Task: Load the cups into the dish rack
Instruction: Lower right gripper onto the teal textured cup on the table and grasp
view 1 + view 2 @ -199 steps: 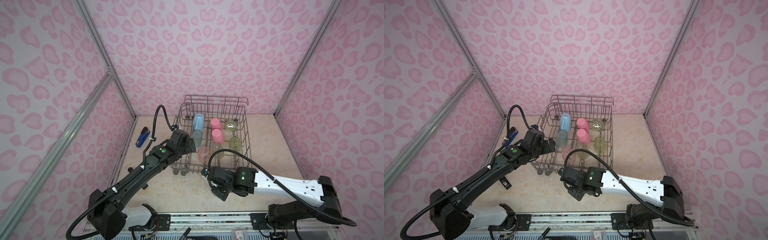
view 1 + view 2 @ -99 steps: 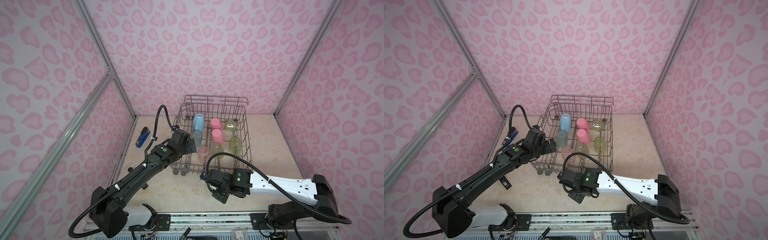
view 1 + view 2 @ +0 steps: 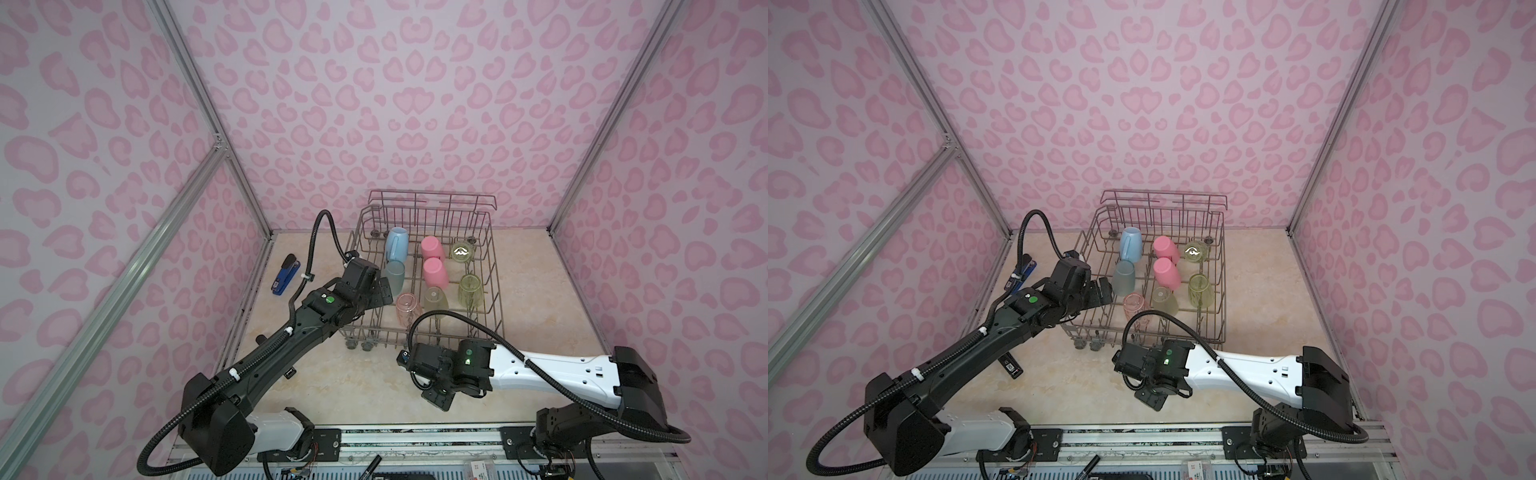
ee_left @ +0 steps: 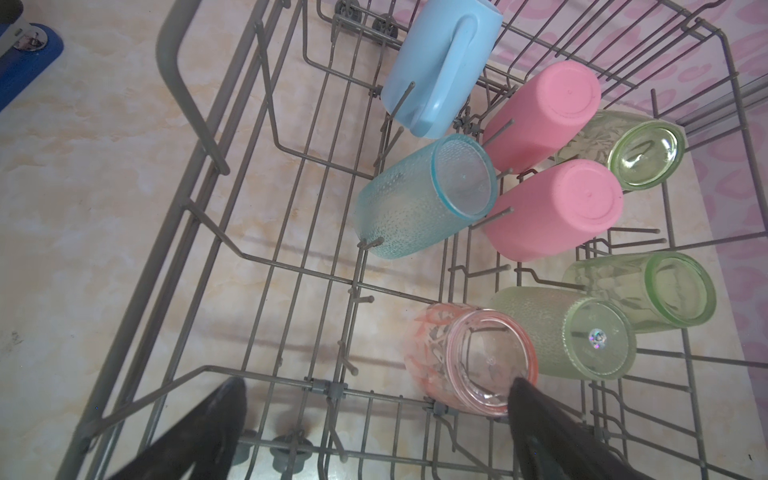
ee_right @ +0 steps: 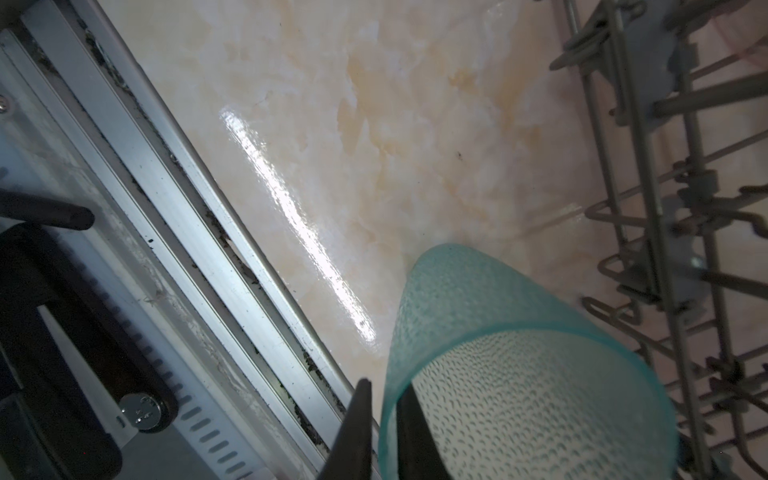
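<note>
The right pincer [image 5: 384, 390] is sitting nearer the front edge of the beige marbled bench [image 3: 332, 374] than a second ago, with its jaws narrowing. In the right wrist view it is pinching the rim of a translucent teal dimpled plastic tumbler [image 5: 519, 353], one finger inside the mouth and one outside. That grip is likely leaving the cup free to be tipped mouth-down over a tine. The tumbler is lying outside the grey wire dish rack [image 3: 432, 212], just beside its near wheeled side, and the wrist is hiding it in both top views.

The left pincer [image 4: 378, 388] is hanging released, jaws spread wide, over the rack's near left quarter, where bare tines are offering open room. Eight cups are already leaning upside down in the rack, among them a light-blue handled mug [image 4: 440, 62] and a salmon translucent tumbler [image 4: 469, 357]. The rack's near rail is standing between the held cup and those slots, so a lift over it is probably needed. The silver frame rail [image 5: 187, 216] is running close on the other side.
</note>
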You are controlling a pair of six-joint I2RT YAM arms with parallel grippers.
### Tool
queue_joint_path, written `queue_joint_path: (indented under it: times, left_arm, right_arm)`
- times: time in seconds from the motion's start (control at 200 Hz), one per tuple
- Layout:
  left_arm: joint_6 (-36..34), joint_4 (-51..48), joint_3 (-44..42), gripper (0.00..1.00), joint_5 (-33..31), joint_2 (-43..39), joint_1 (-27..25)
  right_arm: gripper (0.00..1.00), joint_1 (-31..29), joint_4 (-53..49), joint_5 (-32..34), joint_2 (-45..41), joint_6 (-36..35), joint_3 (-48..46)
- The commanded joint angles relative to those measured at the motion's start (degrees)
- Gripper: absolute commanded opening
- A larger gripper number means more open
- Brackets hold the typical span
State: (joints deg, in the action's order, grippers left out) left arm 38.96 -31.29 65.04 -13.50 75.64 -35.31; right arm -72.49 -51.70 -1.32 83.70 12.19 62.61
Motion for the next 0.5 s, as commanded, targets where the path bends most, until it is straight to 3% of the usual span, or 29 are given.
queue_joint_path:
  times: [0.0,0.5]
  left_arm:
    - [0.6,0.5,0.3,0.99,0.5,0.6,0.0]
    - [0.9,1.1,0.3,0.99,1.0,0.9,0.0]
  right_arm:
    - [0.13,-0.1,0.2,0.7,0.5,-1.0,-0.4]
    - [0.03,-0.1,-0.7,2.6,-0.3,-1.9,0.2]
